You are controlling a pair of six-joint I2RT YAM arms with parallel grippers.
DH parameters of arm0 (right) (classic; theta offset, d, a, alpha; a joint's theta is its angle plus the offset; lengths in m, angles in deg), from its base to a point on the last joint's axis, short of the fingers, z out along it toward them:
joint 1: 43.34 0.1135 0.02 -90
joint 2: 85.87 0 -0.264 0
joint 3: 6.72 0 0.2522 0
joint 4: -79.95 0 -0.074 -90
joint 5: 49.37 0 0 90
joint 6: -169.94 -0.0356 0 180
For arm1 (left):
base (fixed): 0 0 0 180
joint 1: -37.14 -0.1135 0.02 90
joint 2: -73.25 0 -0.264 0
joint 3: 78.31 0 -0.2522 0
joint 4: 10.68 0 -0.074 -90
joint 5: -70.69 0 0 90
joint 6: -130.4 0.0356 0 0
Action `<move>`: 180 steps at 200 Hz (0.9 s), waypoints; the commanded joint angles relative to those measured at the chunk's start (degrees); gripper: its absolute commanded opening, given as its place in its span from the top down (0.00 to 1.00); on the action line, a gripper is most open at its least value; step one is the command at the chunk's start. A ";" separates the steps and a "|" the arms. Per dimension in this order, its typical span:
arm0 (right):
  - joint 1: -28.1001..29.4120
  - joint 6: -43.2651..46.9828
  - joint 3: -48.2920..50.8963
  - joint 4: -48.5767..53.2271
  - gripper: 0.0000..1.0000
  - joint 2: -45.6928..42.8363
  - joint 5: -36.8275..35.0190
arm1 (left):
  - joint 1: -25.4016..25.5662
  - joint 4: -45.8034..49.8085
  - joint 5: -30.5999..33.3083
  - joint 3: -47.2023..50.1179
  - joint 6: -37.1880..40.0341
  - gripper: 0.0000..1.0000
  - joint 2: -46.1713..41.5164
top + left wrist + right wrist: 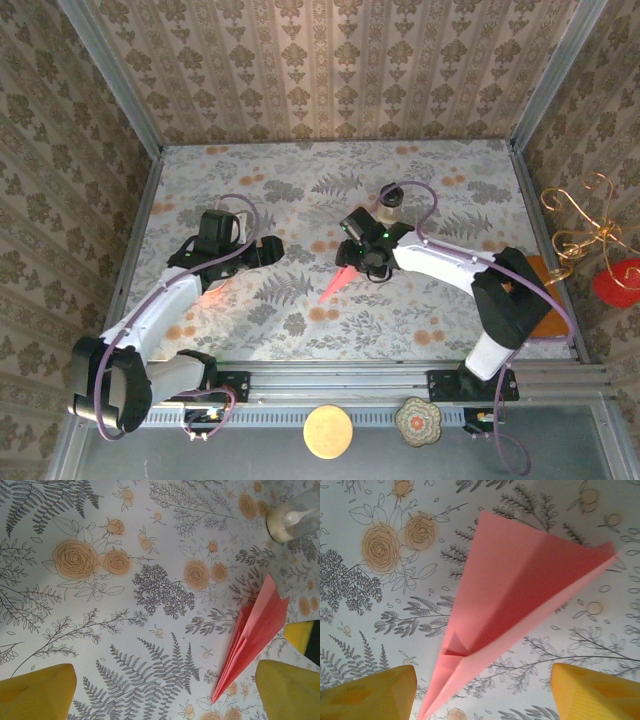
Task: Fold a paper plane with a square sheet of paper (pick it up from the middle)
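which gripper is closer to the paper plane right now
Right. The right gripper hangs directly over the paper plane, open, a finger to each side. The left gripper, also open, sits off to the plane's left, clear of it.

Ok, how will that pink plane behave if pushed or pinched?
The paper plane is thin folded sheet: probably very light, likely to slide on the tablecloth when pushed. Stacked creases should stiffen it lengthwise; its open wings may crush.
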 commanded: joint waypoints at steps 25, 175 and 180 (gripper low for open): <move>0.58 -5.50 -1.19 3.60 0.28 3.62 -4.43 | -0.30 -1.41 -1.71 1.39 2.16 0.04 0.60; 0.72 -15.21 8.38 -5.95 0.55 -1.31 -3.75 | 5.85 -2.88 -2.32 -4.45 2.29 0.04 8.95; 0.73 -15.35 8.47 -6.32 0.56 -1.22 -3.50 | 5.85 -2.87 -2.32 -4.55 2.28 0.04 9.27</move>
